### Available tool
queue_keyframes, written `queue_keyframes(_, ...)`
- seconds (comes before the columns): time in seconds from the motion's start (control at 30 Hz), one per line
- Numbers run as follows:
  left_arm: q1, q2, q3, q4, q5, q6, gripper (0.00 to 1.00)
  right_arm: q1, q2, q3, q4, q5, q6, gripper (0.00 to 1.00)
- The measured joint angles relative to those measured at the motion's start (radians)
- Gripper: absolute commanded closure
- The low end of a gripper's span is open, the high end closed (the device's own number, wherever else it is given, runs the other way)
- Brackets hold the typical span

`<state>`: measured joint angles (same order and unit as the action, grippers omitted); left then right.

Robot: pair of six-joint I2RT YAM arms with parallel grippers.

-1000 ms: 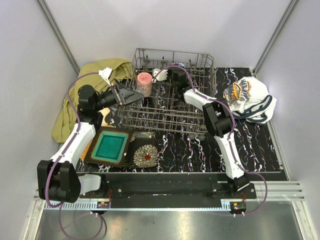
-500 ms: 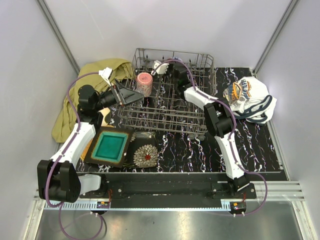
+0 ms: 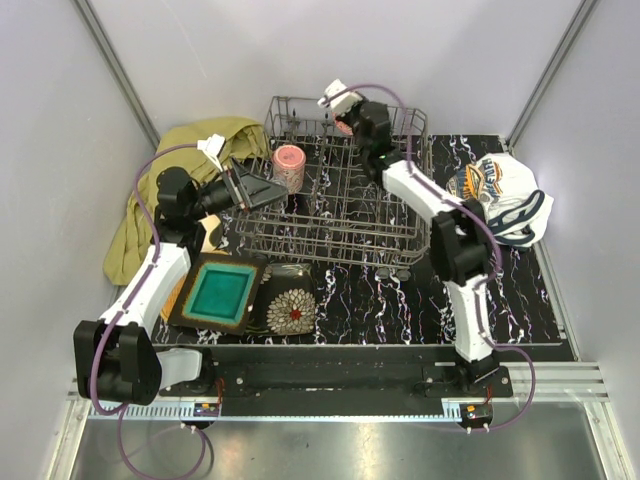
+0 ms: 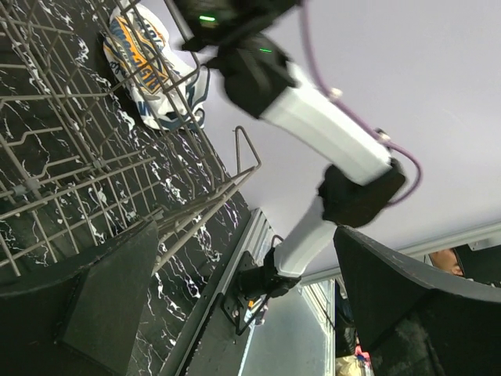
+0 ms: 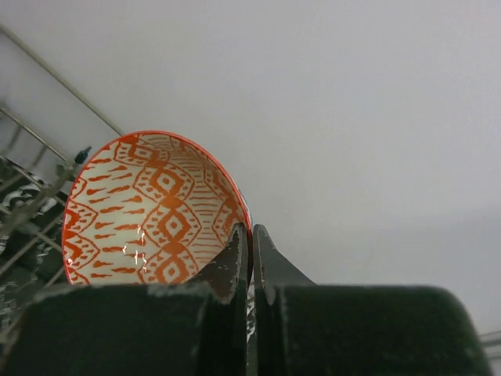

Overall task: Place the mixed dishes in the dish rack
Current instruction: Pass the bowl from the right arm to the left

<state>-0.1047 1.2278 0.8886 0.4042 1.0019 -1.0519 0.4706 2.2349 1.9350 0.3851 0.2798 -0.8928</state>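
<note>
Over the far side of the dish rack (image 3: 345, 243), the right arm reaches up and across. Its right gripper (image 5: 250, 235) is pinched tight on the rim of the red bowl (image 5: 153, 211). From the wrist camera the two fingers stand almost together, with the bowl's edge caught between them. The bowl is tipped on its side so that its inside shows: cream, with an orange-red diamond and dash pattern. It hangs clear above the rack's back wires, against the pale wall.

At the rack's left edge the left gripper (image 3: 250, 186) is spread wide with nothing between its fingers. It is aimed sideways into the basket, just beside the pink cup (image 3: 289, 167). The cup stands upside down inside the rack near its far left corner.

The rack sits on a black marbled mat (image 3: 380, 300). On the mat in front of the rack's near left corner lies the teal square plate (image 3: 222, 292). A dark floral plate (image 3: 291, 310) is touching it on the right, with another dark dish partly under it. An olive-yellow cloth (image 3: 225, 130) is heaped left of the rack behind the left arm. A white printed cloth (image 3: 490, 195) lies bunched to the right of the rack.
</note>
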Motion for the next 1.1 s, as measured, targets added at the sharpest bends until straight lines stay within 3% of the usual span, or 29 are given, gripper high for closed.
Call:
queue_keyframes(0.23, -0.011, -0.014, 0.057, -0.038, -0.034, 0.004, 0.02, -0.041, -0.387, -0.137, -0.205, -0.034, 0.360, 1.00)
queue_keyframes(0.5, -0.079, -0.035, 0.187, -0.129, -0.080, 0.052, 0.02, -0.149, -0.785, -0.270, -0.365, -0.174, 0.832, 1.00)
queue_keyframes(0.7, -0.133, -0.029, 0.324, -0.199, -0.102, 0.135, 0.02, -0.166, -0.917, -0.455, -0.425, -0.356, 1.213, 1.00)
queue_keyframes(0.97, -0.162, -0.029, 0.336, -0.273, -0.137, 0.204, 0.02, -0.168, -0.945, -0.695, -0.431, -0.556, 1.596, 1.00)
queue_keyframes(1.1, -0.172, -0.034, 0.332, -0.312, -0.149, 0.248, 0.02, -0.179, -0.987, -0.777, -0.333, -0.644, 1.786, 1.00)
